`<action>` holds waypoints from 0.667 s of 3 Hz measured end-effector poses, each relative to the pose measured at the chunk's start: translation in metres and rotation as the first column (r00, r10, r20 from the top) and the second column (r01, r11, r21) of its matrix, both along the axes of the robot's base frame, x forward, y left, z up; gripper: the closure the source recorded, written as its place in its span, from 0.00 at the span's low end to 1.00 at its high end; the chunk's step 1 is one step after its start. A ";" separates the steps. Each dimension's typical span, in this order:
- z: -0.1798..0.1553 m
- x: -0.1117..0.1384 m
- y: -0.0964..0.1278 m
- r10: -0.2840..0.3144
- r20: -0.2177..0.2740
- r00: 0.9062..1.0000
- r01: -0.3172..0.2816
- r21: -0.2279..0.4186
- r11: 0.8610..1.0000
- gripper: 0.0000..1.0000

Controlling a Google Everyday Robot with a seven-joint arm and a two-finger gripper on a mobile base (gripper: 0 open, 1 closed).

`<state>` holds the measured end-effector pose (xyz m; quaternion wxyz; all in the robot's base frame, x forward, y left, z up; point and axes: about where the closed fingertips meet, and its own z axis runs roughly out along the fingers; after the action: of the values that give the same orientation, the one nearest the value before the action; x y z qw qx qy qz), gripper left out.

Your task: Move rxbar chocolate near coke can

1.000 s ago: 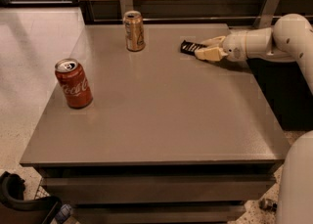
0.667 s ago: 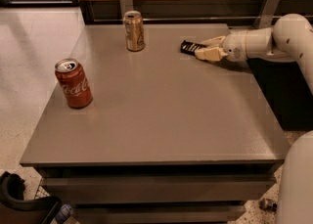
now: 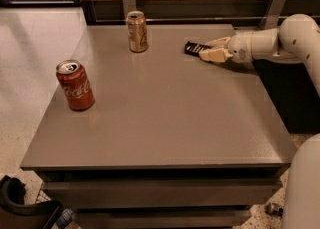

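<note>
We record: rxbar chocolate [image 3: 193, 48], flat black wrapped rectangle, far right of the smooth grey counter [image 3: 165, 123], long axis left-right. Cream gripper [image 3: 205, 50], jaws clenched on its right end. Coke can [image 3: 75, 85], red cylinder, upright, well apart at left.

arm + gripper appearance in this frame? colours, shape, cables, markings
The arm is glossy white, with rounded tubular links and a bulbous joint. No cables or markings show. The gripper is tan-yellow and tapered, on a white cylindrical wrist. It sits at the far right of the table, by the rxbar chocolate.
</note>
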<state>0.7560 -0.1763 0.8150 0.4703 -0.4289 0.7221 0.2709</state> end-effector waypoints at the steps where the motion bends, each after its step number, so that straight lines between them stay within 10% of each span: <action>1: 0.000 0.000 0.000 0.000 0.000 1.000 0.000 0.000 1.000 1.00; 2: 0.000 0.000 0.000 0.000 0.000 1.000 0.000 0.000 1.000 1.00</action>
<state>0.7560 -0.1763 0.8151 0.4703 -0.4290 0.7221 0.2708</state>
